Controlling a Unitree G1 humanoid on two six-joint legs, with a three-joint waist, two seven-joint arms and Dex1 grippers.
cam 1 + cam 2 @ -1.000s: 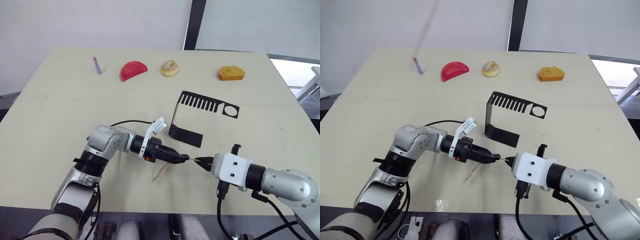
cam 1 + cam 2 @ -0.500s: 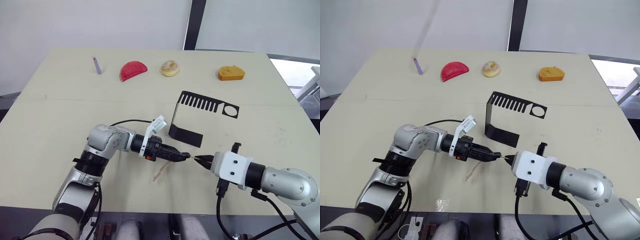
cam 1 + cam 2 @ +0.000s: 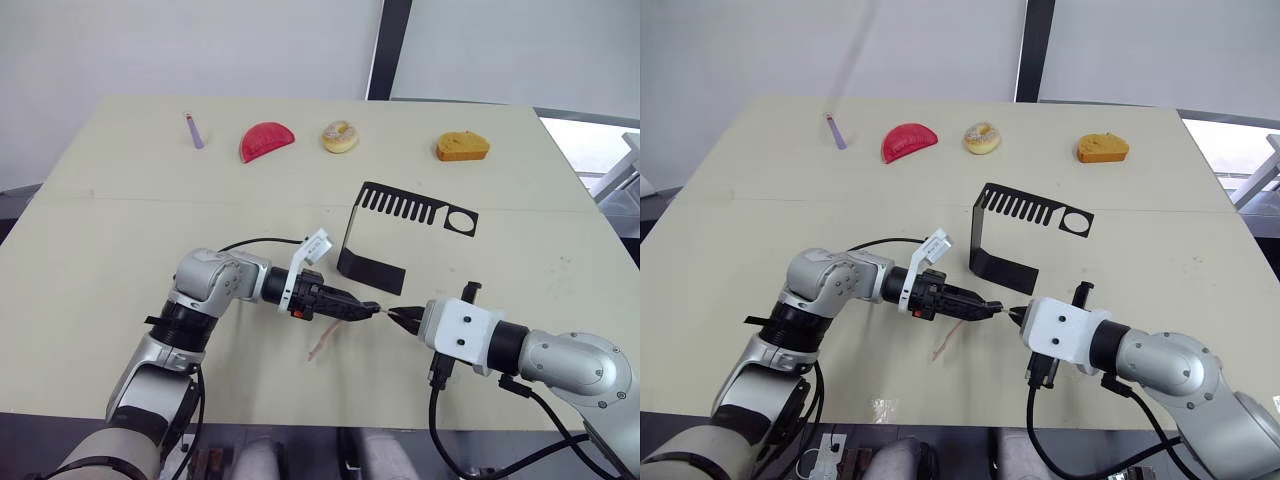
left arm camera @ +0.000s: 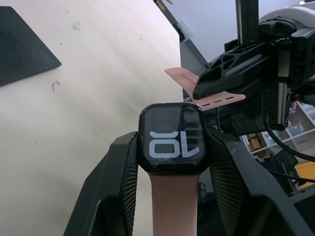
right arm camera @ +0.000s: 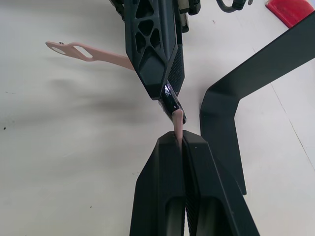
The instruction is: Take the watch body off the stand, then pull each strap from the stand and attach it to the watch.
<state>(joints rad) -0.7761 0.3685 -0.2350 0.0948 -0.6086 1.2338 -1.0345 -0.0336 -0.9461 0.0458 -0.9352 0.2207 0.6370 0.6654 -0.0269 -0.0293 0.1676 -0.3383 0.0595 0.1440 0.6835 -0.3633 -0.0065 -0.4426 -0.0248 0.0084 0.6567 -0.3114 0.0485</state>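
Two grippers meet tip to tip over the tabletop [image 3: 100,260], just in front of the stand's flat foot. The stand [image 3: 385,235] is bare: no watch or strap is on it.

The left gripper [image 4: 170,157] has its fingers closed on the sides of the watch body [image 4: 172,144], screen facing the wrist camera and showing white digits. One pinkish-tan strap [image 3: 325,343] is already joined to the watch and trails down from the left gripper toward the tabletop, in front of the stand.

The right gripper [image 5: 181,138] holds the second strap [image 4: 206,91] with its fingers pressed nearly together on it. In the right wrist view, that strap's end touches the free edge of the watch body or sits just beside it; whether it has entered the slot cannot be told.

The step in hand looks to be attaching the second strap, the last part of the task. The next move likely calls for lining the strap end squarely with the watch's slot and sliding it in while the left gripper keeps the watch steady. A slight tilt could jam it.
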